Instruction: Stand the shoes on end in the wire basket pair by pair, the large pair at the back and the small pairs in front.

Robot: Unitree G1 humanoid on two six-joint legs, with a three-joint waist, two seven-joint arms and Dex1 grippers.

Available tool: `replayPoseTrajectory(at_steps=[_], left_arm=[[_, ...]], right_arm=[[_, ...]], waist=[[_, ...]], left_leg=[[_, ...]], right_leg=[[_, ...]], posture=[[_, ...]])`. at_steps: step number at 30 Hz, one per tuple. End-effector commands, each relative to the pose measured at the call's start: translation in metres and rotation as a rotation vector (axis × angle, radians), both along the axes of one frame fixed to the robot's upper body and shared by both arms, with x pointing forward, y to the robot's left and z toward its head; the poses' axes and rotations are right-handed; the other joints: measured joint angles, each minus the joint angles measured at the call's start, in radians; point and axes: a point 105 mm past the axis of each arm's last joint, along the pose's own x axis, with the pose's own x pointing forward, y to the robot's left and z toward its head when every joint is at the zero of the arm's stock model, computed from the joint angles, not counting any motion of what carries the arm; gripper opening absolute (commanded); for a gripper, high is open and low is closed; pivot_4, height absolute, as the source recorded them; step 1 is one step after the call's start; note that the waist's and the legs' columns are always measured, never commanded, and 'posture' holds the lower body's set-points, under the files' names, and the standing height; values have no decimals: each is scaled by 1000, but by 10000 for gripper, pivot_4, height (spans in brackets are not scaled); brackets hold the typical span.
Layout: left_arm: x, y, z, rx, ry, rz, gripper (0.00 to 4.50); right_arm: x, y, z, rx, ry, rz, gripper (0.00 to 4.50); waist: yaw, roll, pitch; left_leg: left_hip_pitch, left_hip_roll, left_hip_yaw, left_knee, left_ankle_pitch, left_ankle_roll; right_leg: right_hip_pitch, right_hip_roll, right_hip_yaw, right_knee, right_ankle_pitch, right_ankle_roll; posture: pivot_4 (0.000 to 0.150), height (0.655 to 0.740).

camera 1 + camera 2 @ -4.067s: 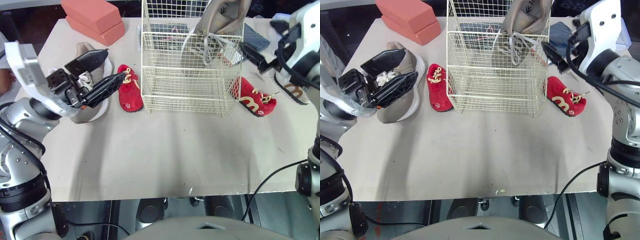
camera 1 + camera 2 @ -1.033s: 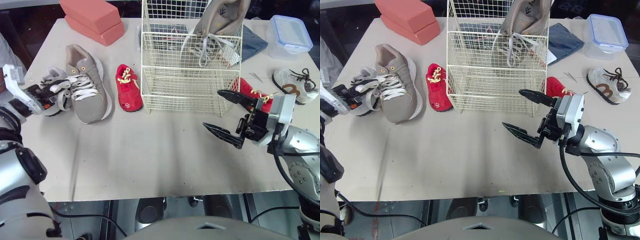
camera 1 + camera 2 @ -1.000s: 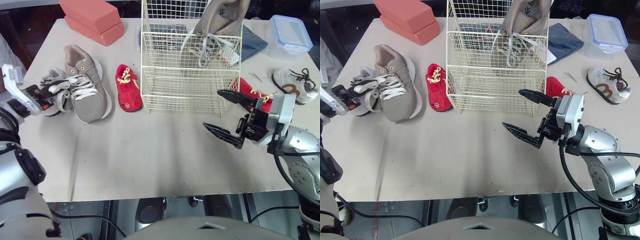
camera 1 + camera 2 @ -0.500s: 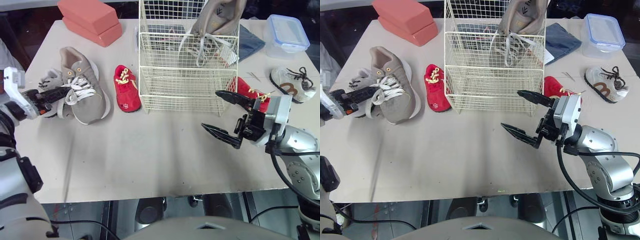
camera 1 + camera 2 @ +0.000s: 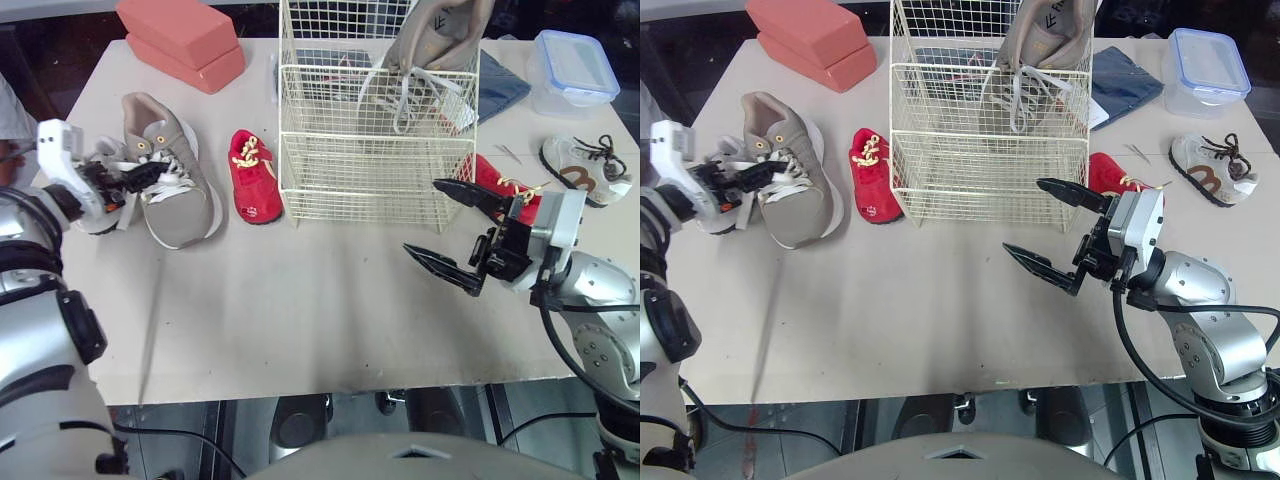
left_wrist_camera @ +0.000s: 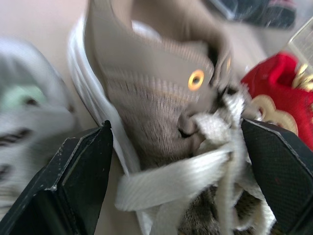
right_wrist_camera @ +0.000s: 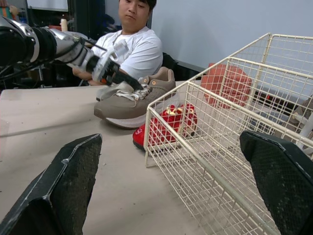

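A large taupe sneaker (image 5: 170,185) lies on the table (image 5: 300,300) left of the cream wire basket (image 5: 380,72). My left gripper (image 5: 140,175) is open, one finger on each side of that sneaker's white laces (image 6: 195,166). Its mate (image 5: 440,35) stands on end at the basket's back right. A small red shoe (image 5: 255,175) lies just left of the basket, the other red shoe (image 5: 500,180) just right of it. My right gripper (image 5: 420,215) hovers open and empty in front of the basket's right corner. A small white and brown shoe (image 5: 585,170) lies far right.
A small grey shoe (image 6: 29,112) lies beside the taupe sneaker under my left gripper. Two salmon blocks (image 5: 180,40) sit at the back left. A lidded plastic box (image 5: 565,68) and blue cloth (image 5: 500,85) sit at the back right. A seated person (image 7: 132,44) is beyond the table's left side.
My left gripper has moved down from high over the taupe sneaker to its laces. The right arm has moved down to in front of the basket's right corner. The head camera shifted slightly.
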Motion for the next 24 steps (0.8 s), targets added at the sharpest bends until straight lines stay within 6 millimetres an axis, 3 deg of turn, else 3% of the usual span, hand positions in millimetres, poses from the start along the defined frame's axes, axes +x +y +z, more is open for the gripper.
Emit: replayPoseTrajectory(at_steps=[1, 5, 8, 13, 16, 20, 24], left_arm=[[6, -5, -7, 16, 53, 19, 44920], [11, -8, -14, 19, 90, 50, 44920], [12, -9, -20, 32, 113, 59, 37872], [12, -10, -23, 38, 120, 57, 16915], [13, -11, -22, 33, 103, 50, 9775], [16, -8, -10, 16, 17, 61, 7802], [15, 4, 16, 42, -126, 100, 7737]], right_arm=[[-4, 1, 10, 11, -56, 19, 45000], [-4, 0, 11, 12, -63, 11, 45000], [-5, 0, 11, 14, -63, 1, 45000], [-6, -1, 11, 13, -64, -9, 45000], [-6, -2, 11, 12, -64, -10, 45000], [-5, -2, 11, 8, -65, -6, 45000], [-5, -2, 11, 7, -64, -3, 45000]], waist=[[5, 0, 0], [18, 0, 0], [21, 0, -1], [20, 0, -1], [20, 0, -1], [21, 0, -1], [21, 0, -1]], left_leg=[[0, 0, 0, 0, 0, 0], [0, 0, 0, 1, 0, 0], [0, 0, 0, 2, 0, 0], [0, 0, 0, 3, 0, 0], [0, 0, 0, 3, 0, 0], [0, 0, 0, 3, 0, 0], [0, 0, -1, 3, 0, 0]], right_leg=[[0, 0, 0, 0, 0, 0], [0, 0, 0, 1, 0, 0], [0, 0, 0, 2, 0, 0], [0, -1, 0, 2, 0, 0], [0, -1, 1, 2, 0, 0], [0, -1, 0, 2, 0, 0], [0, -1, 0, 2, 0, 0]], posture=[[1500, 6860], [1500, 6860], [1500, 6860], [1500, 6860], [1500, 6860], [1500, 6860], [1500, 6860]])
